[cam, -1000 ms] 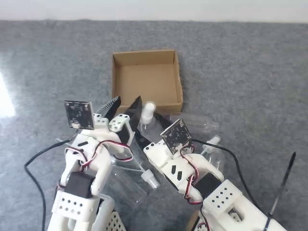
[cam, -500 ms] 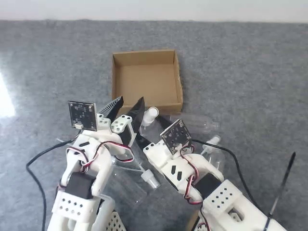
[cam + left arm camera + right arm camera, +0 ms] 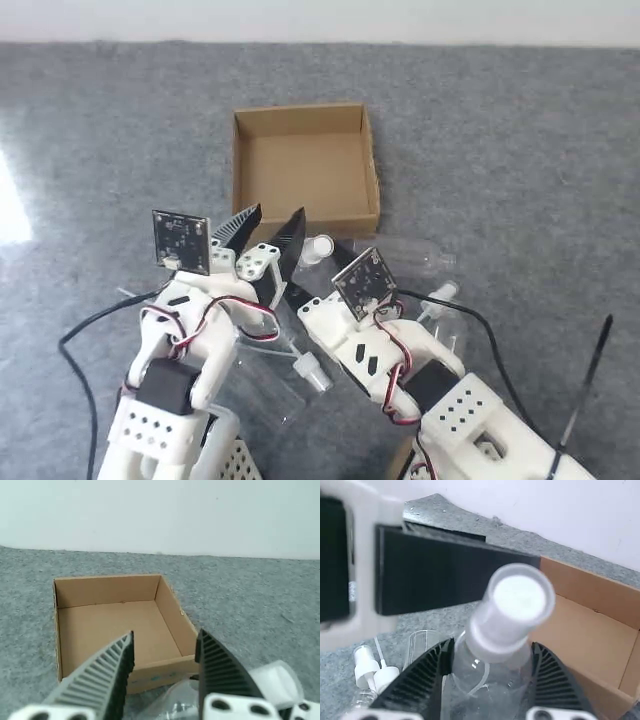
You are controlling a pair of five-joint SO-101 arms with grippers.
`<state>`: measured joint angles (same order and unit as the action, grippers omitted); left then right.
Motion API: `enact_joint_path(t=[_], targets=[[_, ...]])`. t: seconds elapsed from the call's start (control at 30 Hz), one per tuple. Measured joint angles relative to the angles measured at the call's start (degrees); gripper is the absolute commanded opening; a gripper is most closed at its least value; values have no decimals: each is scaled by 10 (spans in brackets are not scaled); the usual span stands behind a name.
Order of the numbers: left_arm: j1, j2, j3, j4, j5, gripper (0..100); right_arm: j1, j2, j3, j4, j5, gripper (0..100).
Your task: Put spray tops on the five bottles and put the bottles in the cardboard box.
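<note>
One cardboard box [image 3: 372,170] - empty, open side up to take bottles. Left gripper [image 3: 273,215] part open, nothing in it, raised just before box front wall. Right gripper [image 3: 492,652] clamped on bottle [image 3: 487,680] body, neck angled twd box - spray top [image 3: 517,597] fitted, prob. ready for boxing.
</note>
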<state>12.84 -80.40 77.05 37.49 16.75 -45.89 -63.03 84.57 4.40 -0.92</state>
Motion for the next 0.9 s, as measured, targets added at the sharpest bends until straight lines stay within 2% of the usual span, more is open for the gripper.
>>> enact_joint_path(t=[0.3,0.67,0.9], targets=[[-2,0,-1,2,0,187,0,0,0,0,0,130],[-119,7,-5,3,-3,187,11,-4,-1,-3,18,130],[-153,7,-9,-15,-3,187,11,-4,-1,-3,19,130]])
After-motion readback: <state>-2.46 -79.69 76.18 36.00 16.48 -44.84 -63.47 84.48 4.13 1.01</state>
